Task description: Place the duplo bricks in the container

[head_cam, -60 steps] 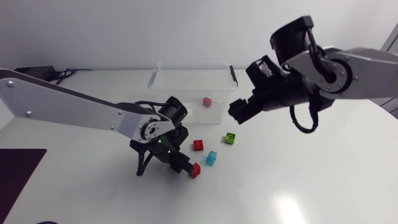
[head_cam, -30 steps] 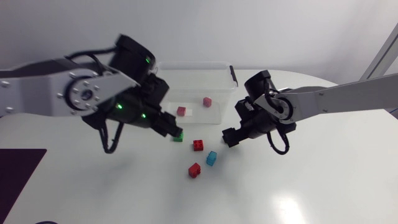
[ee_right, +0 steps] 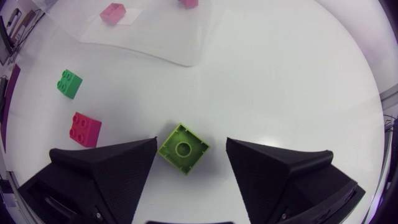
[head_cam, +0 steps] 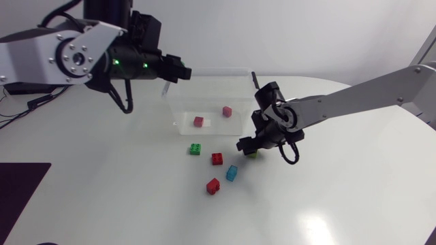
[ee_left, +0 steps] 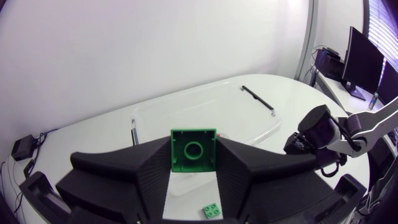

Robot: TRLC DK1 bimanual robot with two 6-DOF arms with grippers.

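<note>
White glossy tbl (head_cam: pixel 354 204), plain wall (head_cam: pixel 306 27)

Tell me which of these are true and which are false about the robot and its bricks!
1. The left end effector is holding a green brick. True.
2. The container has nothing in it. False: two pink bricks lie inside.
3. The right end effector is shut on the lime brick. False: it is open, and the brick lies on the table between its fingers.
4. A cyan brick lies on the table outside the container. True.
</note>
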